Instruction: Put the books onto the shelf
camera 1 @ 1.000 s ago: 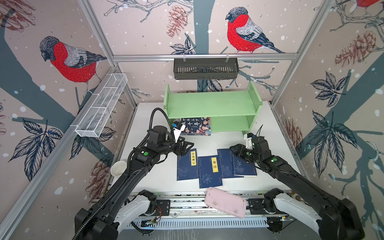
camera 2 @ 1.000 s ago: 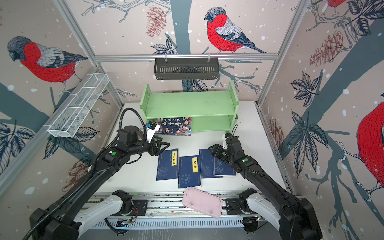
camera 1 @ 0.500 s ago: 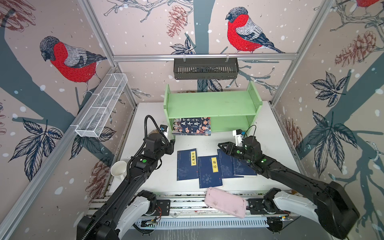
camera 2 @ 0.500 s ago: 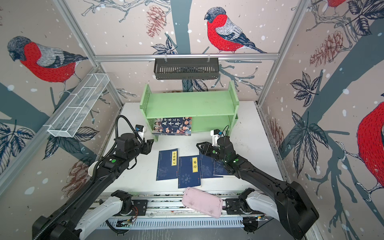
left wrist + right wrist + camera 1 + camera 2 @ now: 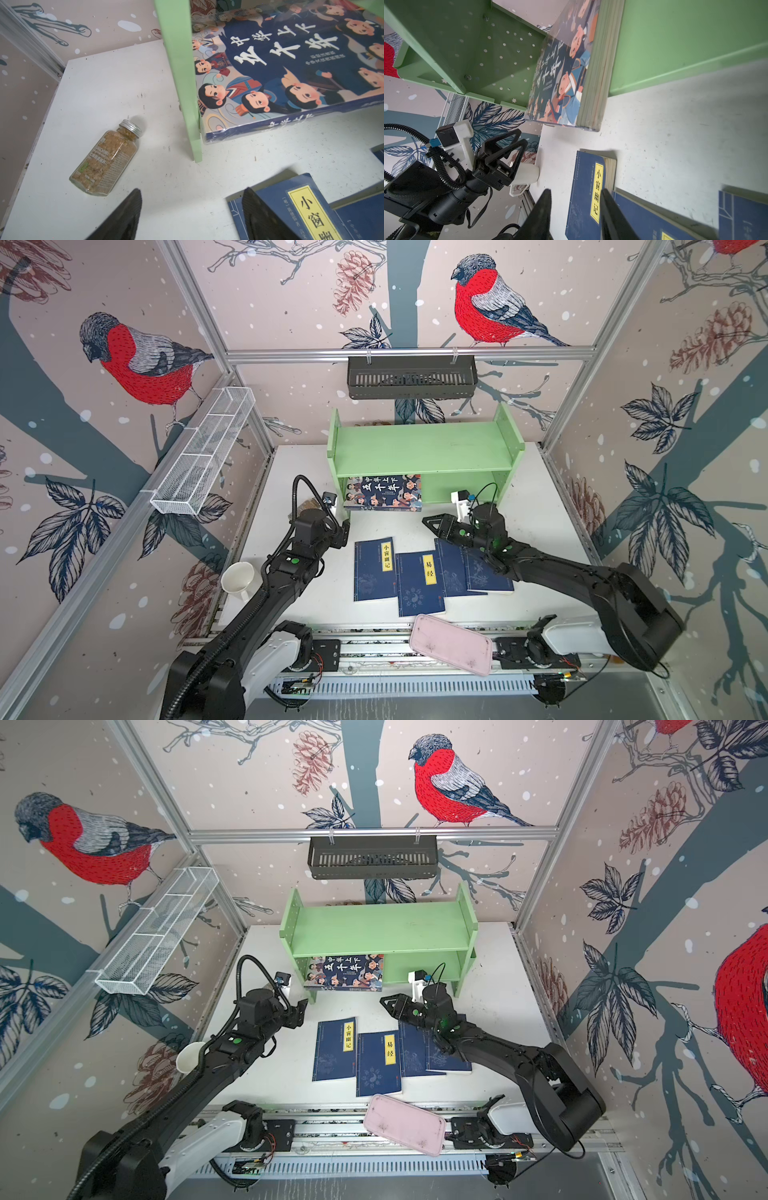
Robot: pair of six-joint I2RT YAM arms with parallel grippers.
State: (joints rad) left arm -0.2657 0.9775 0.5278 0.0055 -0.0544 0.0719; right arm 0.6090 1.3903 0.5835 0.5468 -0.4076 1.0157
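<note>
Hovering agape, left claw (image 5: 345,527), right claw (image 5: 429,522), navy books (image 5: 376,572) flat on table (image 5: 540,531)

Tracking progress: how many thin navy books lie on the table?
4, overlapping in a row before the shelf: leftmost book, second book, third book, rightmost book partly under the right arm.

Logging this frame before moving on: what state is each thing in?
shelf, upright.
large book, flat in the shelf's lower tier, sticking out front.
navy books, four, flat on table, overlapping.
spice bottle, on its side, capped.
pink tray, resting on the front rail.
left hand, open, holding nothing.
right hand, open, holding nothing.
</note>
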